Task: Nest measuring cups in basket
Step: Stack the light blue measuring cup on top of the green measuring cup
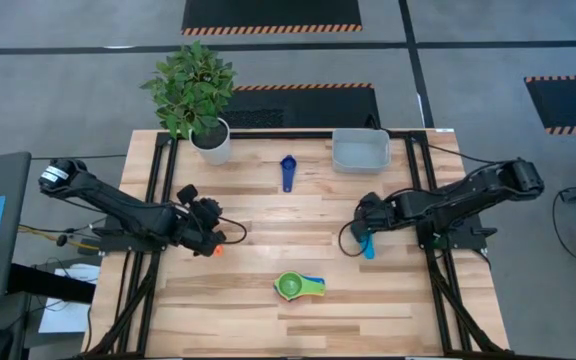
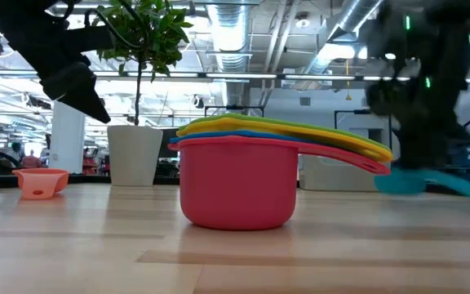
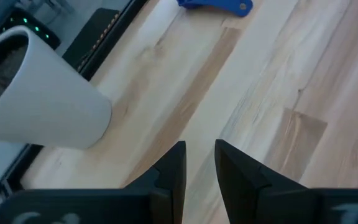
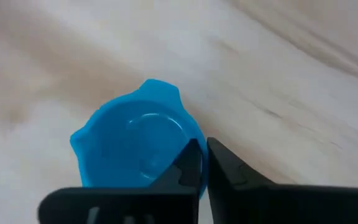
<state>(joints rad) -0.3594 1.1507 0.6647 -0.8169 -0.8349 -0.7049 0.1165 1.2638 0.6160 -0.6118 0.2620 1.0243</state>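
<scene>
One basket [image 1: 360,151]; right jaws pinch light-blue cup [image 4: 135,146]; left jaws narrow, empty

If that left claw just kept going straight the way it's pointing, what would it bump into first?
Probably bare table. The left gripper, jaws slightly apart and empty, points across open wood. The white plant pot sits off to one side, the dark blue cup farther ahead; depth is hard to judge.
</scene>
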